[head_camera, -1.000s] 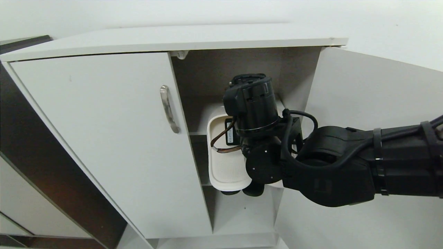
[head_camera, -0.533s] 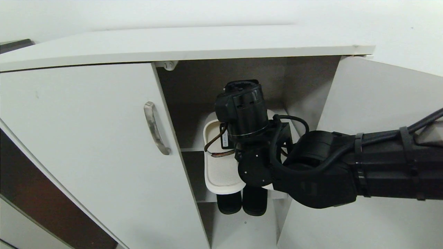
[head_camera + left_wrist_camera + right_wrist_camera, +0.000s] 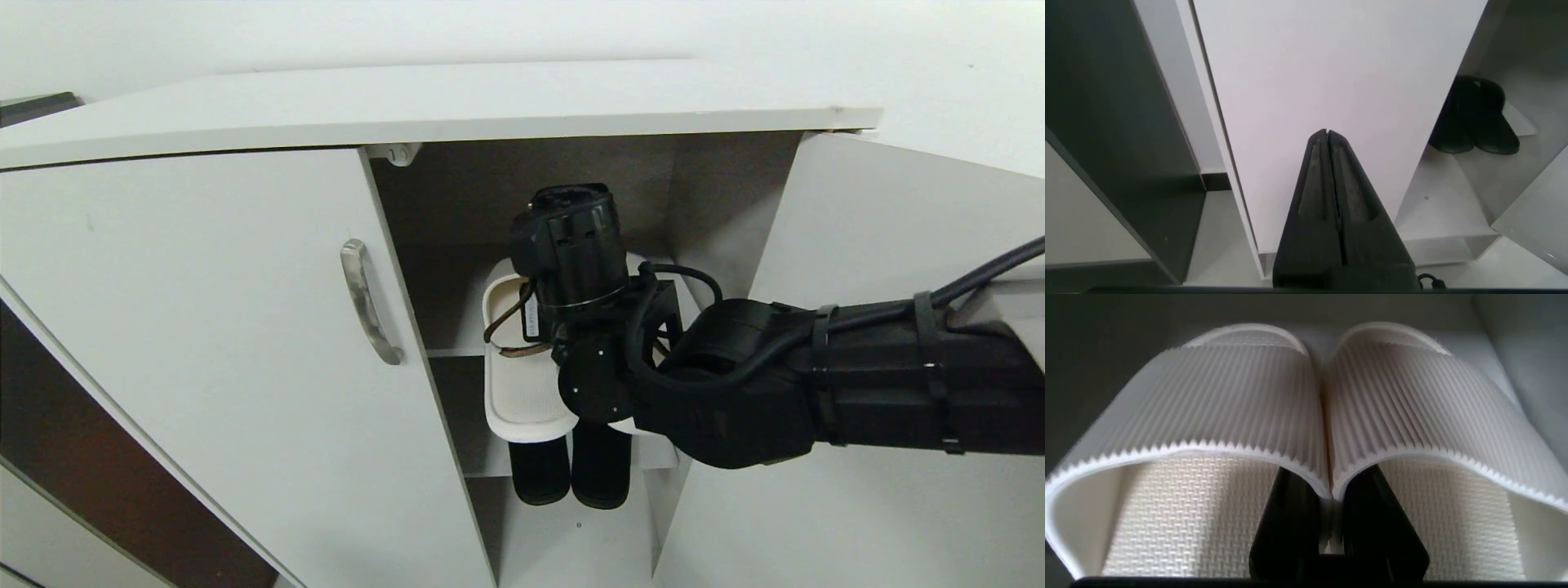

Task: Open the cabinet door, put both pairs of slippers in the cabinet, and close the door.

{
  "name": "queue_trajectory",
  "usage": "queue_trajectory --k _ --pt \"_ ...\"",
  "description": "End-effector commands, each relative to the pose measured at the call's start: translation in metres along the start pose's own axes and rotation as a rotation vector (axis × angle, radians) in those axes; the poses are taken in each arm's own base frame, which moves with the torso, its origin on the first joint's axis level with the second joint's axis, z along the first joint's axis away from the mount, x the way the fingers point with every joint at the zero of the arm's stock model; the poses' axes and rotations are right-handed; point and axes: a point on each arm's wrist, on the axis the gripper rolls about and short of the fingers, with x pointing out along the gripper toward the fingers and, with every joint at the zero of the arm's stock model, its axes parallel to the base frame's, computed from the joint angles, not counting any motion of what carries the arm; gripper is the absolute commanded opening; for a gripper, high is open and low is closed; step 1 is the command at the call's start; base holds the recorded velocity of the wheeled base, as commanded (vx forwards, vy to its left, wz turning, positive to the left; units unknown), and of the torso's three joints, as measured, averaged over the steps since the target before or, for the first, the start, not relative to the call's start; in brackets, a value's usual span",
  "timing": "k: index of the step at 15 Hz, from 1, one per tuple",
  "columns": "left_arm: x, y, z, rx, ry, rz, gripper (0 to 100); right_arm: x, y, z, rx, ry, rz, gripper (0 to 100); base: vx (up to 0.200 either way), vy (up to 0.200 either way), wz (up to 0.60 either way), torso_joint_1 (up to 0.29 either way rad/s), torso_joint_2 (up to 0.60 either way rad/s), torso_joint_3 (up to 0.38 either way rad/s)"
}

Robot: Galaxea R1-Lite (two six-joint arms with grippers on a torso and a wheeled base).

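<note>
Both fingers of your right pincer [image 3: 1331, 498] pinch the white slippers [image 3: 1241, 392] by their touching inner edges, over the cabinet's [image 3: 408, 98] upper shelf [image 3: 455, 353], heels overhanging. Black slippers [image 3: 571, 469] sit on the lower shelf [image 3: 488, 472]. Your left pincer [image 3: 1327, 143] is pressed together, facing the closed door [image 3: 1331, 65].

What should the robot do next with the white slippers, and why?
Probably slide the white slippers a little deeper into the cabinet. The right pincer grips them side by side, but their heels stick out past the front edge of the shelf, above the black slippers lower down. Sticking out like that, they might stop the door from closing.
</note>
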Motion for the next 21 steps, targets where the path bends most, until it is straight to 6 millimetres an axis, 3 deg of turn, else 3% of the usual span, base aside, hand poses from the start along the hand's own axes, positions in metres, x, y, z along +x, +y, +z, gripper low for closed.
queue_trajectory --k 1,8,10,21 --pt "0.0 0.0 0.0 0.0 0.0 0.0 0 0.013 0.002 0.002 0.003 -0.008 -0.018 0 0.0 0.0 0.0 0.0 0.0 0.0" --pt "0.0 0.0 0.0 0.0 0.0 0.002 0 0.042 0.004 0.019 0.013 -0.013 -0.066 0 0.0 0.0 0.0 0.0 0.0 0.0" --pt "0.0 0.0 0.0 0.0 0.0 0.002 0 0.053 0.004 0.006 -0.022 0.02 -0.082 0 0.0 0.0 0.0 0.0 0.0 0.0" --pt "0.0 0.0 0.0 0.0 0.0 0.0 0 0.058 0.0 0.006 -0.014 0.02 -0.082 0 0.0 0.0 0.0 0.0 0.0 0.0"
